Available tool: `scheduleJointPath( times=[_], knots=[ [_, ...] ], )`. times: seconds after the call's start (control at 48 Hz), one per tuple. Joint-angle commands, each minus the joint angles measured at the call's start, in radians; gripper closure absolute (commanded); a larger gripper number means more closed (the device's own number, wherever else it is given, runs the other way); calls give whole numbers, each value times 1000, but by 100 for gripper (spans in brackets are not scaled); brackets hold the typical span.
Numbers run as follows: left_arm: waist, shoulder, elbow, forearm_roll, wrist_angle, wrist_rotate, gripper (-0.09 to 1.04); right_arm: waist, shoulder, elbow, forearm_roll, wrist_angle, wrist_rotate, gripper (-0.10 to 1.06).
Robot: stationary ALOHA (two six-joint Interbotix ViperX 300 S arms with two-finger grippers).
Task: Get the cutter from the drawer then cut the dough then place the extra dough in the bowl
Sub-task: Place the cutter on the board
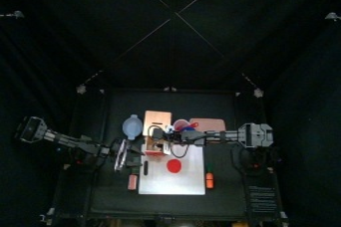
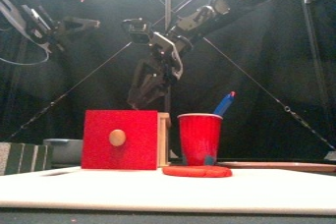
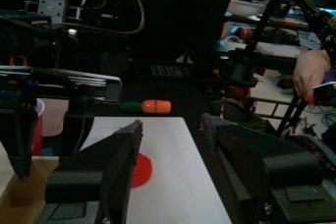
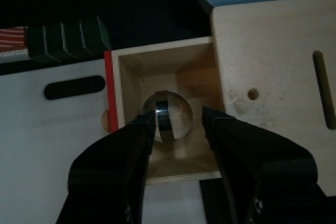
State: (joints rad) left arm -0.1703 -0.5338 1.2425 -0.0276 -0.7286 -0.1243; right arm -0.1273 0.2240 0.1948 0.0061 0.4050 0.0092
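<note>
The pale wooden box (image 1: 158, 121) stands behind the white cutting board (image 1: 196, 185), and its red-fronted drawer (image 4: 109, 85) is pulled out. My right gripper (image 4: 168, 122) reaches into the drawer from above. Its jaws are shut on the round metal cutter (image 4: 168, 108). In the front view the right gripper (image 2: 147, 95) hangs just above the box top. A flat red dough disc (image 1: 174, 167) lies on the board. The blue-grey bowl (image 1: 131, 125) sits left of the box. My left gripper (image 3: 171, 140) is open over the board's left part, near the dough (image 3: 141, 167).
A red cup (image 2: 199, 138) with a blue knife stands right of the box. Dark sushi blocks (image 4: 73, 36) lie off the board's left side. An orange toy carrot (image 3: 147, 105) lies off the board's right side. The two arms are close together over the board.
</note>
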Motion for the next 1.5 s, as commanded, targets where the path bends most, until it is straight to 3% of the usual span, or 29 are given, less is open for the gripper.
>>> scheduleJointPath(
  times=[0.021,0.833,1.146,1.5],
  knots=[
    [5,-17,-6,0,-11,2,7,5,-3,-41,-8,15,0,17],
    [6,-43,28,-38,-11,-5,7,-5,97,-123,-35,103,0,19],
    [6,-43,37,-71,-11,-5,7,6,86,-143,-37,101,-2,45],
    [20,-43,40,-92,-11,0,7,37,-48,-140,-87,118,6,46]
  ],
)
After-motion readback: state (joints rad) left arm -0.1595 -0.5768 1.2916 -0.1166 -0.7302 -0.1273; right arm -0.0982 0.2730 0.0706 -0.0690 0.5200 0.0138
